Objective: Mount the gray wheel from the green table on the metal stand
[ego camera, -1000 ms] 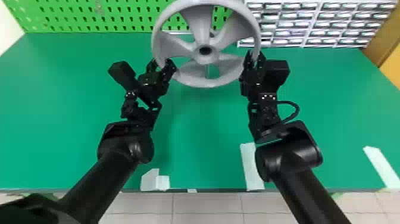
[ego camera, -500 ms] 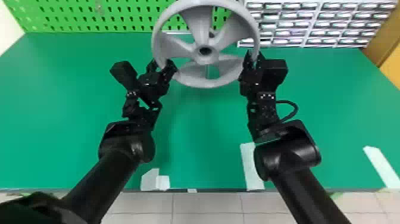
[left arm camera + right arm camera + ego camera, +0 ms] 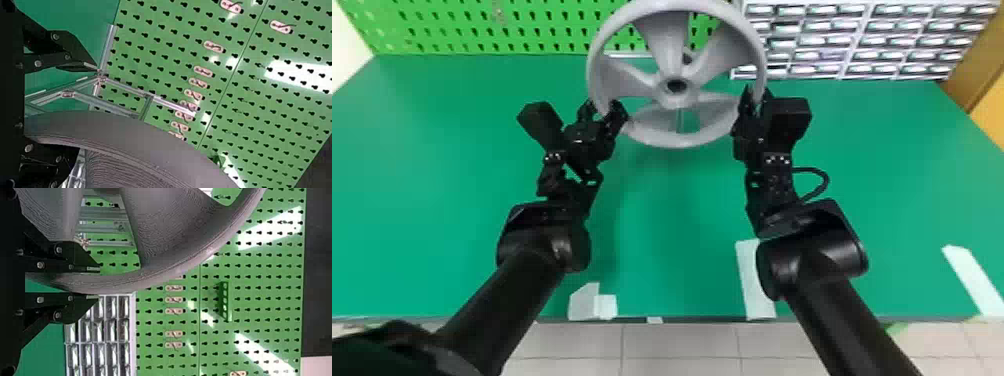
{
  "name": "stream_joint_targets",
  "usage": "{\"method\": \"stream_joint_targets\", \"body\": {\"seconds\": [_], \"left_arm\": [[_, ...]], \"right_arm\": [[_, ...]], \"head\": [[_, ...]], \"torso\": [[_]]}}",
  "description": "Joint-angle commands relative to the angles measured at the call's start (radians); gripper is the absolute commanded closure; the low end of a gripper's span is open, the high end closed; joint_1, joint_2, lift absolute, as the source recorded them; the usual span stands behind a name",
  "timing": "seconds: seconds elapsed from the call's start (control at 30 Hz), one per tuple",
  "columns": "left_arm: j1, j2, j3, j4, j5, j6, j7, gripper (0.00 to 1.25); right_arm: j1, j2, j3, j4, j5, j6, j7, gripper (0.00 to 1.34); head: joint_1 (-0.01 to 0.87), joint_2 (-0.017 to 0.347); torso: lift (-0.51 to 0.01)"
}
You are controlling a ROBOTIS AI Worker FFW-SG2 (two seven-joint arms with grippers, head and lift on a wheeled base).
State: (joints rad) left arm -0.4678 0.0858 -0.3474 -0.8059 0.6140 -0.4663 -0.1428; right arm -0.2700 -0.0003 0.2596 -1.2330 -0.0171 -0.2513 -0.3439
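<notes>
head: high, farthest back, looking forward and down over flat green tabletop (image 3: 672, 215) | left wrist: close beside gray spoked wheel (image 3: 682, 139), sideways, facing green perforated pegboard (image 3: 250, 80) | right wrist: close at wheel, sideways, facing pegboard | shared, all: wheel, pegboard; head/right: white-framed drawer rack (image 3: 98, 325)

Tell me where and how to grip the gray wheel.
Best, I judge, take the gray wheel by its rim, at the lower left and right, coming from the robot's side. The rim is a narrow ring with openings between the broad spokes, so one jaw can pass inside, the other outside.
</notes>
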Motion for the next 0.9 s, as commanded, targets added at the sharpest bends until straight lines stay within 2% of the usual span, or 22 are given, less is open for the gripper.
{"method": "stream_joint_targets", "body": {"seconds": [0.0, 0.87], "left_arm": [[-0.005, 0.0, 0.002, 0.011, -0.008, 0.0, 0.101, 0.71], [-0.042, -0.009, -0.007, 0.074, -0.019, 0.0, 0.135, 0.71]], "right_arm": [[-0.005, 0.001, -0.003, 0.01, 0.002, 0.0, -0.001, 1.15], [-0.035, 0.001, -0.02, 0.056, 0.014, 0.02, -0.001, 1.15]], "head": [[0.868, 0.052], [0.868, 0.052]], "torso": [[-0.093], [-0.093]]}}
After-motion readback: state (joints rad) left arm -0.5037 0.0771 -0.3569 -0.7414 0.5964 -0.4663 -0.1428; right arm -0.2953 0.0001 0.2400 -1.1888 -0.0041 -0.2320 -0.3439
